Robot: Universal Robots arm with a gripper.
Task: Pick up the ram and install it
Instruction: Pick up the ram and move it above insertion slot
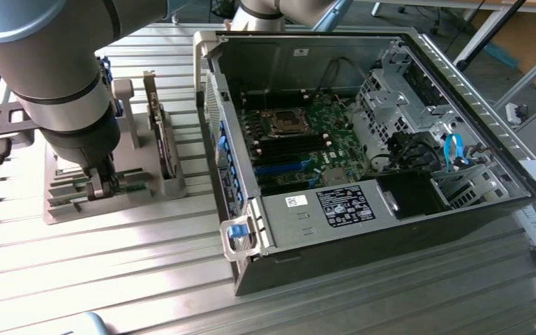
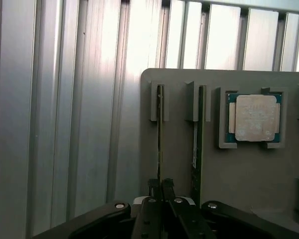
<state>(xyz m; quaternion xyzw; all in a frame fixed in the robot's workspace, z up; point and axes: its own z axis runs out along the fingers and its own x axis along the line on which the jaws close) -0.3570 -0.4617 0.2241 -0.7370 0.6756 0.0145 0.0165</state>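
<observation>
Two thin green ram sticks stand on edge in slots of a grey holder (image 2: 177,159). My gripper (image 2: 160,186) is down on the first ram (image 2: 160,124), and its two dark fingers are pressed together on the stick's middle. The other ram (image 2: 197,134) stands parallel beside it, untouched. In the exterior view the gripper (image 1: 103,185) reaches down into the holder (image 1: 147,190) at the exterior view's left, below the arm's thick grey wrist. The open computer case (image 1: 361,209) lies to the right, with dark memory slots (image 1: 292,145) on its motherboard.
A square silver processor chip (image 2: 254,117) sits in a recess of the holder beyond the second stick. A dark upright expansion card (image 1: 161,129) stands in the holder behind the gripper. The ribbed metal table (image 1: 109,265) runs under everything. Cables and drive cages fill the case's right half.
</observation>
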